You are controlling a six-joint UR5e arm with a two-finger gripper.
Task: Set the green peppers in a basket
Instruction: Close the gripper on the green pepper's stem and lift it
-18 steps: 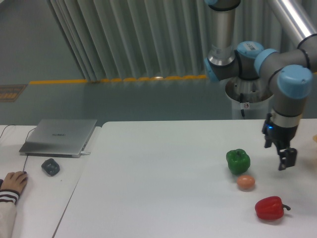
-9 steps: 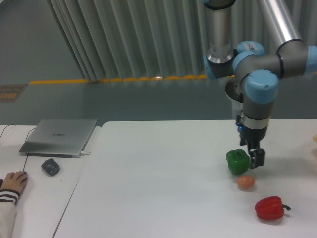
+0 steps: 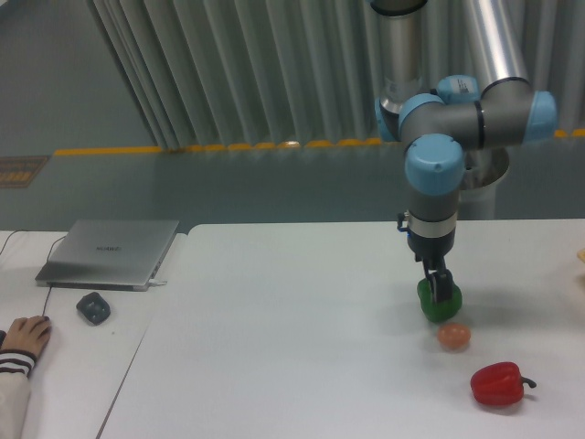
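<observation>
The green pepper (image 3: 440, 303) sits on the white table (image 3: 302, 320) at the right, glossy and lobed. My gripper (image 3: 439, 287) points straight down onto its top. One dark finger (image 3: 442, 289) hangs in front of the pepper's upper half, and the jaws look open above it. The pepper still rests on the table. No basket is in view.
A brown egg-like ball (image 3: 454, 337) lies just in front of the green pepper, and a red bell pepper (image 3: 499, 384) lies nearer the front right. At the left are a closed laptop (image 3: 110, 252), a mouse (image 3: 93, 307) and a person's hand (image 3: 24, 337).
My arm swung left from beside the pepper, so the gripper now stands directly over the green pepper. The objects have not moved.
</observation>
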